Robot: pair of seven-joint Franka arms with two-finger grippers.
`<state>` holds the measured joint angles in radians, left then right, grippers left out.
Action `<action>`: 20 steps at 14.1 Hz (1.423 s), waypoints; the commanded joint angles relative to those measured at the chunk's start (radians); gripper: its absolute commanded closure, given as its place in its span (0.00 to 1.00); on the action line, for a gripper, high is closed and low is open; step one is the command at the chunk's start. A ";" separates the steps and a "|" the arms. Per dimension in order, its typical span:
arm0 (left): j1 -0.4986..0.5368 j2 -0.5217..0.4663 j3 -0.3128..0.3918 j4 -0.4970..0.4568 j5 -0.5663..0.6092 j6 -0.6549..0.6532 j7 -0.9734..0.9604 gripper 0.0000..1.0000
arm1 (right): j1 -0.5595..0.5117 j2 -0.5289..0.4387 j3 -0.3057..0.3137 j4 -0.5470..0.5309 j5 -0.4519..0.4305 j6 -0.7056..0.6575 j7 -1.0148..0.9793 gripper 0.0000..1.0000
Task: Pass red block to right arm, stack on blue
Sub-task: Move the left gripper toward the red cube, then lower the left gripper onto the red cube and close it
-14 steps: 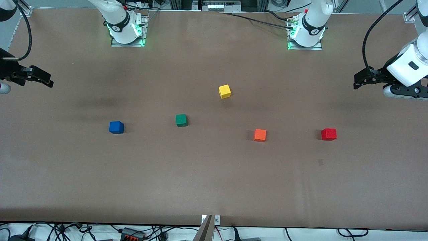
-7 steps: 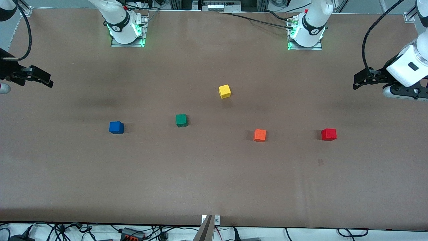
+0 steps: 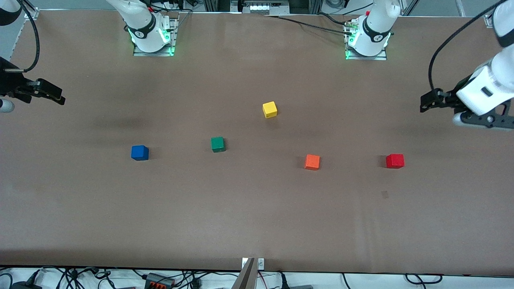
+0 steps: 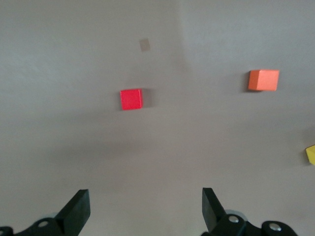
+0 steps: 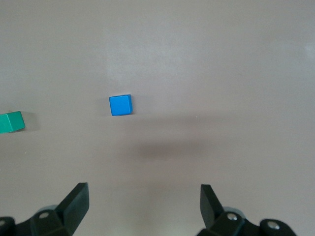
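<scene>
While both end effectors hover agape, red block (image 3: 395, 161) rests (untouched).

The left gripper (image 3: 426, 102) hangs at the right edge of the front view, upper half, jaws spread wide and empty, its white wrist tilted toward the centre. The right gripper (image 3: 56, 97) hovers at the left edge, upper half, fingers apart, holding nothing.

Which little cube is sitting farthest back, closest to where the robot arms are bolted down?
The small yellow cube. It sits closest to the arms' bases, while the blue, green, orange and red cubes all lie nearer the front camera.
</scene>
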<state>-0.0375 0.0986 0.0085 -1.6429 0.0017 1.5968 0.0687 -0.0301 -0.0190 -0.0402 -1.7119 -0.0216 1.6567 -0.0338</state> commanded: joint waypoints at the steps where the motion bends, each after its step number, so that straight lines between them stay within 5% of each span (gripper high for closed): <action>1: 0.007 0.113 0.008 0.038 -0.003 -0.017 0.020 0.00 | -0.002 -0.001 0.008 0.009 -0.004 -0.005 -0.009 0.00; 8: 0.079 0.343 0.008 -0.009 0.003 0.277 0.138 0.00 | 0.039 0.040 0.010 0.008 0.005 -0.008 -0.008 0.00; 10: 0.099 0.355 0.008 -0.076 0.003 0.424 0.250 0.00 | 0.062 0.053 0.010 0.008 0.005 -0.011 -0.005 0.00; 15: 0.108 0.355 0.008 -0.254 -0.014 0.655 0.170 0.00 | 0.072 0.076 0.006 0.005 0.005 -0.015 0.000 0.00; 20: 0.110 0.449 0.007 -0.285 -0.014 0.842 0.137 0.00 | 0.072 0.088 0.006 0.005 0.005 -0.038 0.000 0.00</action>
<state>0.0701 0.5152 0.0171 -1.9248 0.0015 2.3770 0.2151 0.0418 0.0618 -0.0318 -1.7142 -0.0206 1.6451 -0.0339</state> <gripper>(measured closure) 0.000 0.000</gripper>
